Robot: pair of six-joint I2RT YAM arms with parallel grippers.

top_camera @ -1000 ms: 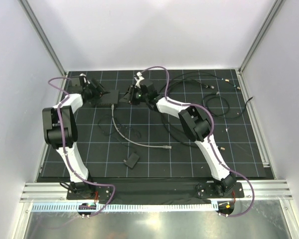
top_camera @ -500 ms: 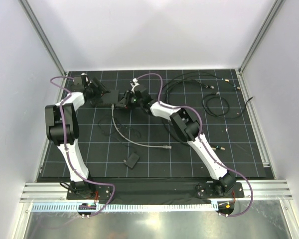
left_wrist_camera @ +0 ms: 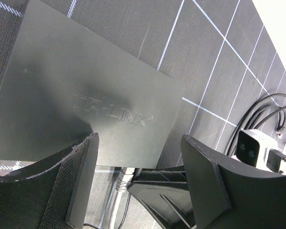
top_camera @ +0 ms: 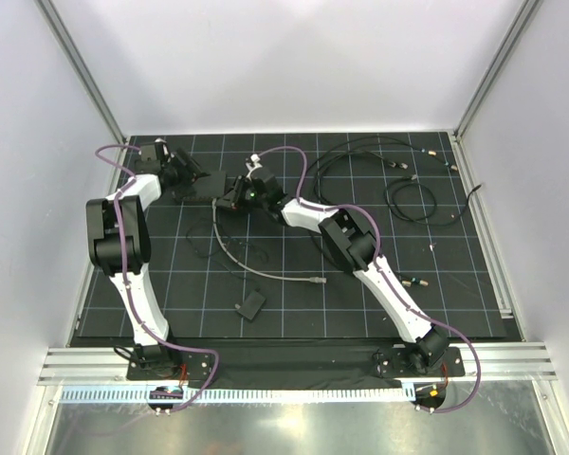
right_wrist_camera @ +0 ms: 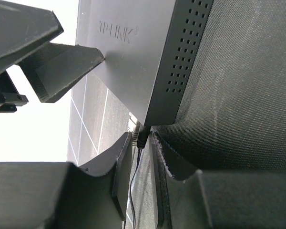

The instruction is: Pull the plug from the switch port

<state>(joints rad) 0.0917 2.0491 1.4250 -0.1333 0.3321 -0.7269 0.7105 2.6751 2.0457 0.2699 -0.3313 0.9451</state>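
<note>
Right gripper [top_camera: 231,195] leftward over gridded mat [top_camera: 294,313]

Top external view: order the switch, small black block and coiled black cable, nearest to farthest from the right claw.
1. switch, at the back, beside the right claw.
2. small black block, toward the near edge.
3. coiled black cable, far right.

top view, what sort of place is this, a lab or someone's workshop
Most likely a robotics lab test cell: white panel walls on aluminium framing, a black grid mat, and a left arm and right arm bolted at its near edge.
</note>
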